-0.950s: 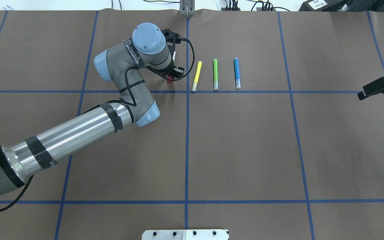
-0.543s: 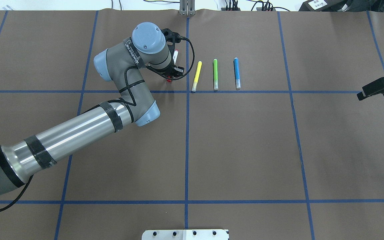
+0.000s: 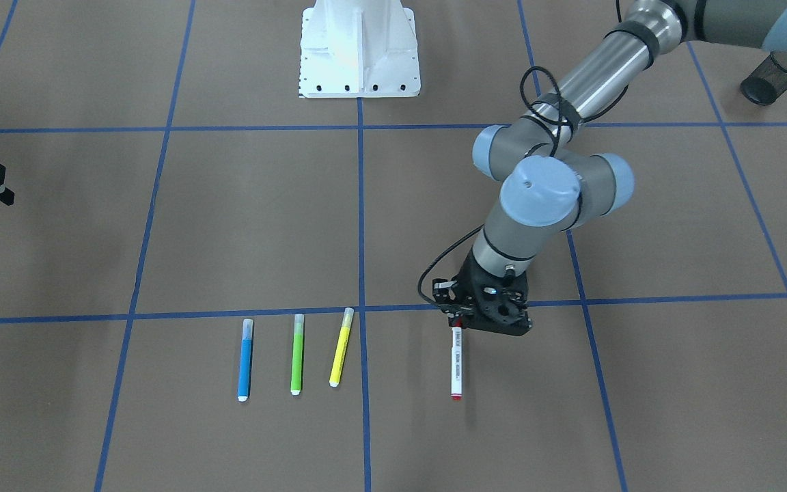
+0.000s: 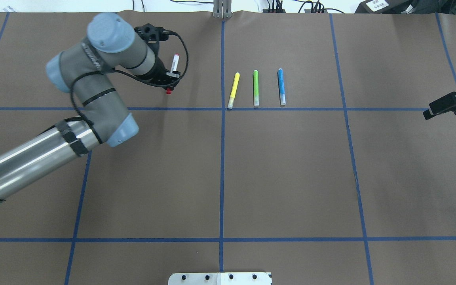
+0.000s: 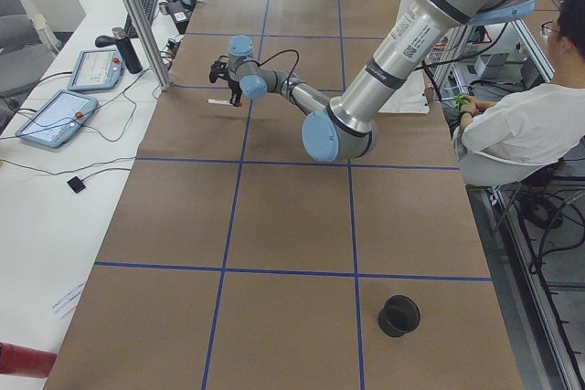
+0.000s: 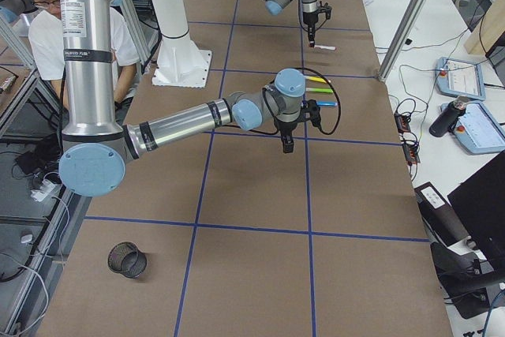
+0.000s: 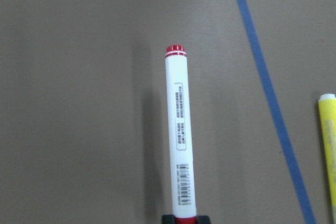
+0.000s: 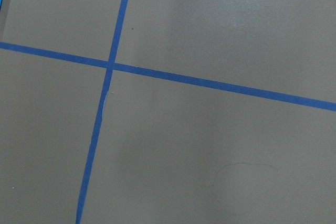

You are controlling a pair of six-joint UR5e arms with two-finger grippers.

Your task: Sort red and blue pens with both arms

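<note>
My left gripper (image 4: 169, 79) is shut on the red pen (image 4: 175, 62), a white-barrelled marker with red ends. It holds the pen near the red cap end, left of the row of highlighters. In the left wrist view the red pen (image 7: 178, 145) juts out over the brown table from the fingertips (image 7: 167, 219). The front-facing view has my left gripper (image 3: 459, 322) with the red pen (image 3: 457, 362) pointing toward the camera. The blue pen (image 4: 281, 86) lies flat at the right end of the row. My right gripper (image 4: 429, 113) hangs far right, nothing in it; its jaws are wide open.
A yellow highlighter (image 4: 233, 90) and a green highlighter (image 4: 255, 88) lie between the red and blue pens. A black mesh cup (image 3: 775, 76) stands by the left arm's side, another mesh cup (image 6: 126, 259) at the right end. The white pedestal (image 3: 359, 48) is at the robot's base.
The left arm has swung left with the red pen in its grip, carrying it away from the row of highlighters. The right gripper has barely moved.
</note>
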